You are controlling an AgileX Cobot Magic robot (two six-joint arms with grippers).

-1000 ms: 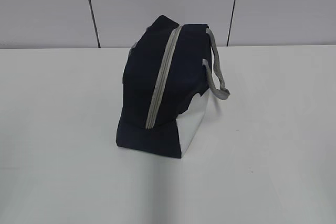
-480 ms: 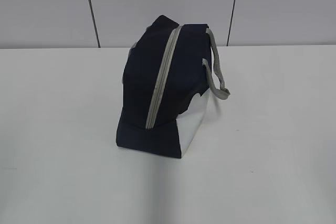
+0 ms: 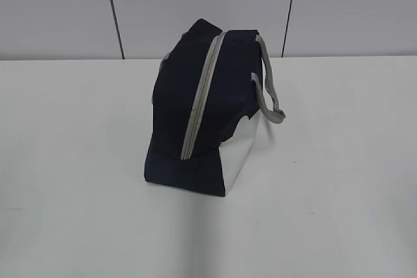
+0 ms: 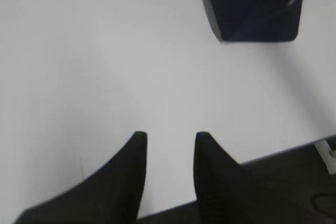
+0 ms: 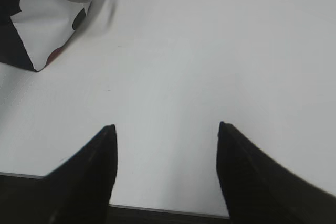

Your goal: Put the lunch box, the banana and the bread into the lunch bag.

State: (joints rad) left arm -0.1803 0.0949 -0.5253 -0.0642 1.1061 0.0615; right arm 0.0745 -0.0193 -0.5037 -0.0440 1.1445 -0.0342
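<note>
The navy lunch bag (image 3: 202,115) stands in the middle of the white table, its grey zipper (image 3: 199,99) closed along the top and grey handles hanging to the right. Its dark end shows at the top right of the left wrist view (image 4: 252,9) and its white side panel at the top left of the right wrist view (image 5: 44,24). My left gripper (image 4: 170,136) hangs open over the table's near edge, nothing between its fingers. My right gripper (image 5: 166,127) is open wider, also empty, near the front edge. Lunch box, banana and bread are out of view.
The white table (image 3: 339,161) stretches around the bag on all sides. A grey panelled wall (image 3: 195,4) rises behind it. The table's front edge (image 5: 168,211) runs just under both grippers, with dark floor below.
</note>
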